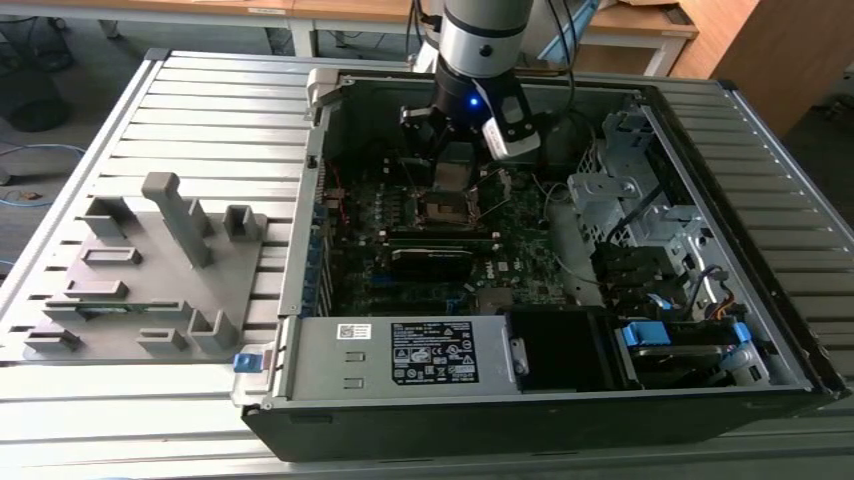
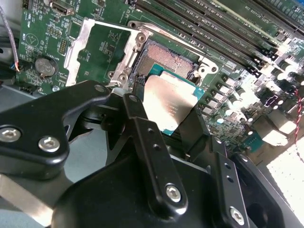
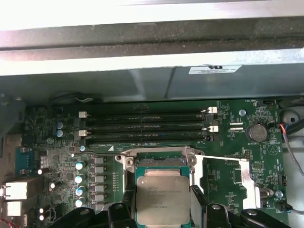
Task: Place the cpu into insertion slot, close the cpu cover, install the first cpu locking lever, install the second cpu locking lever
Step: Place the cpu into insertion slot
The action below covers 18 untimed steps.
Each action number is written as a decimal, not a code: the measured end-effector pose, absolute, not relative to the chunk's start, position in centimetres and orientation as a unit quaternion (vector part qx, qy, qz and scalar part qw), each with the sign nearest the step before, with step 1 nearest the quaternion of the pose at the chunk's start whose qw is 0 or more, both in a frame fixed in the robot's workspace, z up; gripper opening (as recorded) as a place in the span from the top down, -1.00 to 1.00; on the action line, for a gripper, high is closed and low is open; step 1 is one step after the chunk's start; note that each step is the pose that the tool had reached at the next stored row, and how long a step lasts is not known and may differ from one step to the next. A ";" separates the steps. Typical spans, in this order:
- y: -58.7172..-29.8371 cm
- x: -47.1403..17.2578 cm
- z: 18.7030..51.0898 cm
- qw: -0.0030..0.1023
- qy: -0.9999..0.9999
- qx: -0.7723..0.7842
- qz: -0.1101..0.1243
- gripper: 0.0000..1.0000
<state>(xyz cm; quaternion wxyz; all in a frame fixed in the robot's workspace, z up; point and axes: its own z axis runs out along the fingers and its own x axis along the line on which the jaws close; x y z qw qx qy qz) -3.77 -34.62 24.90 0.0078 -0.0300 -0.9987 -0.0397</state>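
An open computer case (image 1: 300, 260) lies on the slatted desk (image 1: 200, 110) and takes up the centre and the exterior view's right. Inside it lies the green motherboard (image 1: 400, 270). In the upper centre of that view the gripper (image 1: 454, 160) reaches down into the case. In both wrist views its two black fingers (image 2: 142, 128) are closed on opposite edges of the cpu (image 2: 171, 97) (image 3: 163, 192), which hangs over the insertion slot (image 2: 171, 59) (image 3: 159, 164). I cannot tell whether they touch. The slot's contact field lies uncovered. The cpu cover (image 2: 78, 45) (image 3: 244, 183) is swung open beside the slot. A grey fixture (image 1: 134, 270) rests at the exterior view's left.
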 end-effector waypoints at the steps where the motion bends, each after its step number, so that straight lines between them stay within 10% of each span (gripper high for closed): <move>1: -34.6 -3.8 24.9 0.008 -0.999 -0.031 -0.040 -0.08; 18: -34.6 -3.8 24.8 0.007 -0.998 -0.052 -0.040 -0.08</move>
